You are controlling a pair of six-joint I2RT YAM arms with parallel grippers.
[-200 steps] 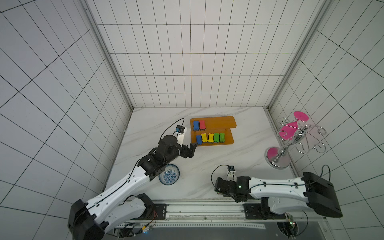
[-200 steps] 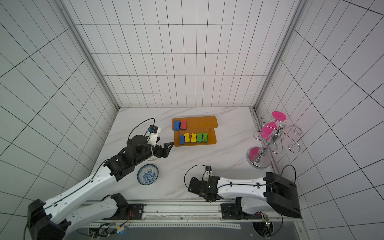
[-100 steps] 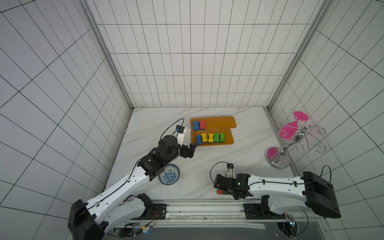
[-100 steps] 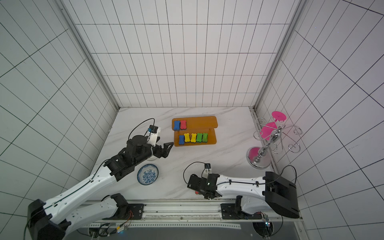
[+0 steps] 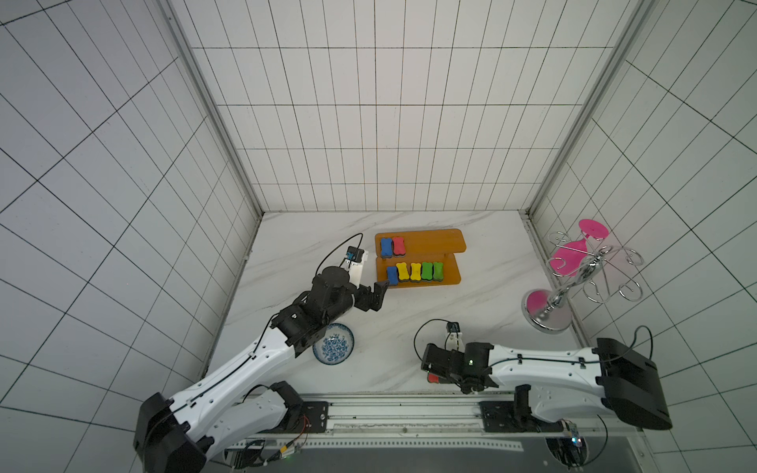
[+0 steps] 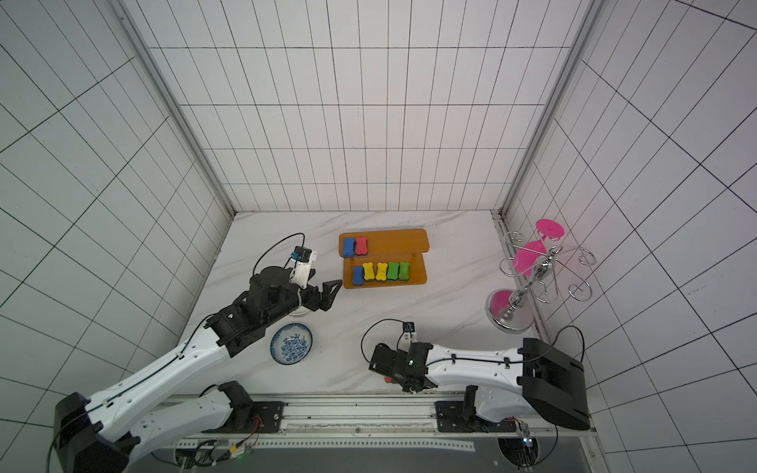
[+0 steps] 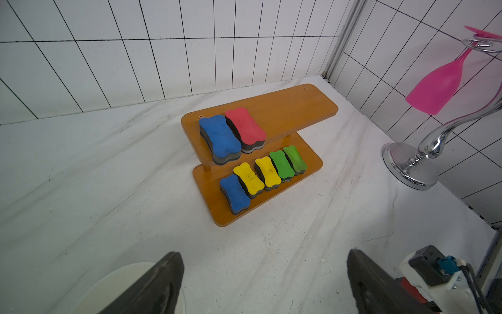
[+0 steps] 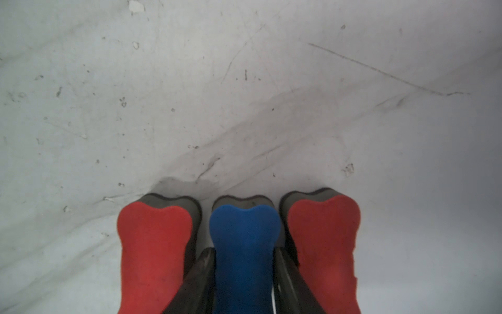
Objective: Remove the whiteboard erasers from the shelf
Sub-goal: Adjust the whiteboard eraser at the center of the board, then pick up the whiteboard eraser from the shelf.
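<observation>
The orange two-tier shelf (image 5: 444, 245) (image 7: 298, 108) stands at the back of the table. Its upper tier holds a blue eraser (image 7: 220, 137) and a red eraser (image 7: 245, 127). On the lower tier lie a blue eraser (image 7: 235, 194), two yellow erasers (image 7: 258, 175) and two green erasers (image 7: 288, 163). My left gripper (image 5: 379, 293) (image 7: 264, 252) hangs open and empty just in front of the shelf's left end. Near the front edge my right gripper (image 8: 244, 252) is low over the table. Its fingers flank a blue eraser (image 8: 244, 233) that lies between two red erasers (image 8: 154, 244). A thin gap shows beside one finger.
A blue-patterned bowl (image 5: 333, 343) sits under my left forearm. A white bowl (image 7: 122, 285) lies below the left gripper. A chrome stand (image 5: 573, 282) with pink glasses fills the right side by the wall.
My right gripper has shifted slightly left near the front edge, and its jaws have eased apart around the blue eraser. The left arm has not moved.
</observation>
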